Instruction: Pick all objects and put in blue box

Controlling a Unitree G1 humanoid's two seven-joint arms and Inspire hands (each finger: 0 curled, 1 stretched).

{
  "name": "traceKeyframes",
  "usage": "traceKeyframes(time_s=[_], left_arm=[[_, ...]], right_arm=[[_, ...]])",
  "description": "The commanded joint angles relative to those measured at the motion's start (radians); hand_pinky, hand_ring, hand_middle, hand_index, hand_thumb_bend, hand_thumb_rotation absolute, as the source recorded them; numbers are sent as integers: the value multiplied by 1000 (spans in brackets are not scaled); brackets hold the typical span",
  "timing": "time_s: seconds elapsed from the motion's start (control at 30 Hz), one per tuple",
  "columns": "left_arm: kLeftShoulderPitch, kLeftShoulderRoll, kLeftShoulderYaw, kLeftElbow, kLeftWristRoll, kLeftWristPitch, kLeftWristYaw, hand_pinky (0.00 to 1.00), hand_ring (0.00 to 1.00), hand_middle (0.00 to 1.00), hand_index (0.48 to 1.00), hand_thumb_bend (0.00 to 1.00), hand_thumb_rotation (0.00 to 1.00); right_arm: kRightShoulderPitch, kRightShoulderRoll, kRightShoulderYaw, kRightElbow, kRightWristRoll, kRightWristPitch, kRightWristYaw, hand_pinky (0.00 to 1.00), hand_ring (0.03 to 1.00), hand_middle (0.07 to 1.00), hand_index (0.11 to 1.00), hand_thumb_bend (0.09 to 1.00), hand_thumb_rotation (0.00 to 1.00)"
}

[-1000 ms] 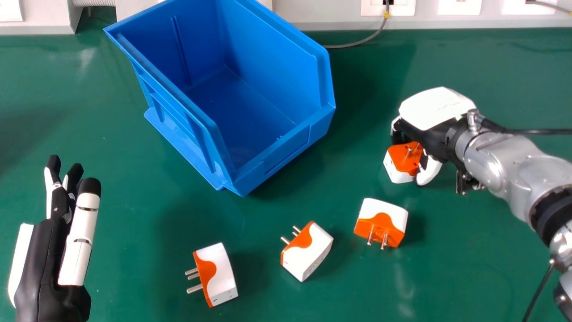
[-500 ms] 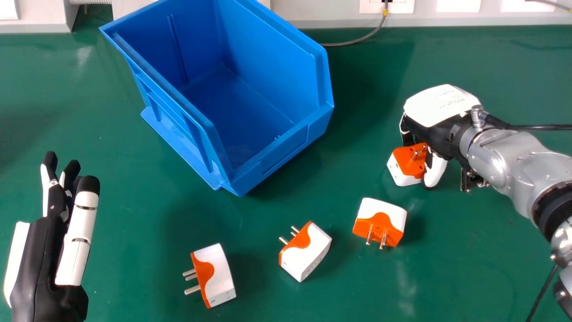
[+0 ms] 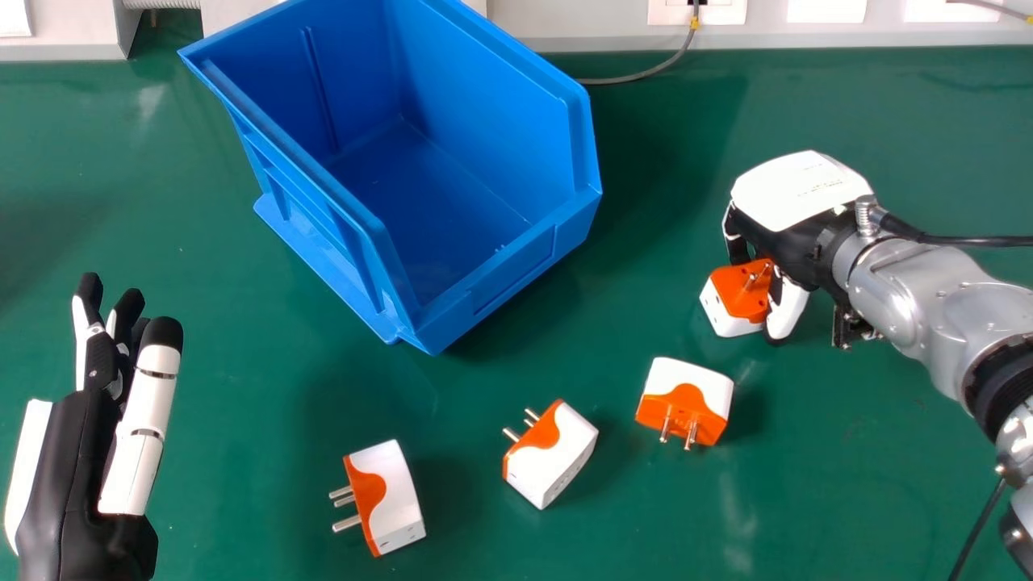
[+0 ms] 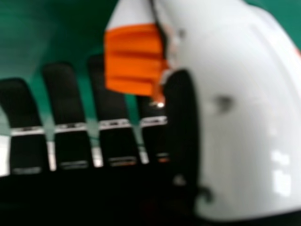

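Your right hand (image 3: pixel 779 244) has a rounded white back cover (image 3: pixel 799 190) with small print, your silver forearm (image 3: pixel 952 298) bears a black cable (image 3: pixel 968 240), and your left hand (image 3: pixel 77 476) is black with white panels.

Pale wall (image 3: pixel 565 22), seemingly, behind green tabletop (image 3: pixel 847 492)

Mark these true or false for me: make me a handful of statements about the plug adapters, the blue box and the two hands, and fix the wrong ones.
1. The right hand grips a plug adapter. True.
2. Three other adapters lie on the green table. True.
3. One adapter is already inside the blue box. False: all four are outside it.
4. The left hand holds an adapter. False: its fingers are extended and hold nothing.
5. The adapter nearest the left hand has its prongs pointing toward that hand's side. True.
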Motion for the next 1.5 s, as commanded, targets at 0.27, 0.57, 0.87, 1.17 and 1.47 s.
traceKeyframes(time_s=[0.27, 0.57, 0.87, 1.17, 1.47], left_arm=[[4, 0, 6, -44, -4, 14, 5, 957, 1000, 1000, 1000, 443, 812], [5, 0, 7, -42, -6, 12, 1, 957, 1000, 1000, 1000, 426, 811], [17, -5, 2, -55, -2, 17, 2, 958, 1000, 1000, 1000, 417, 810], [17, -9, -3, -66, 1, 21, 7, 958, 1000, 1000, 1000, 421, 811], [5, -4, 1, -50, -4, 21, 0, 960, 1000, 1000, 1000, 421, 814]], right_arm=[[-21, 15, -22, 20, 29, 63, 99, 151, 431, 484, 495, 509, 1], [-13, 6, -13, 6, 21, 68, 90, 129, 424, 485, 493, 510, 0], [-6, -24, -46, -34, 48, 47, 109, 120, 421, 486, 491, 511, 0], [21, -92, -113, -155, 98, 10, 156, 95, 419, 485, 493, 511, 0], [118, -185, -223, -396, 163, -10, 187, 75, 415, 481, 497, 510, 0]])
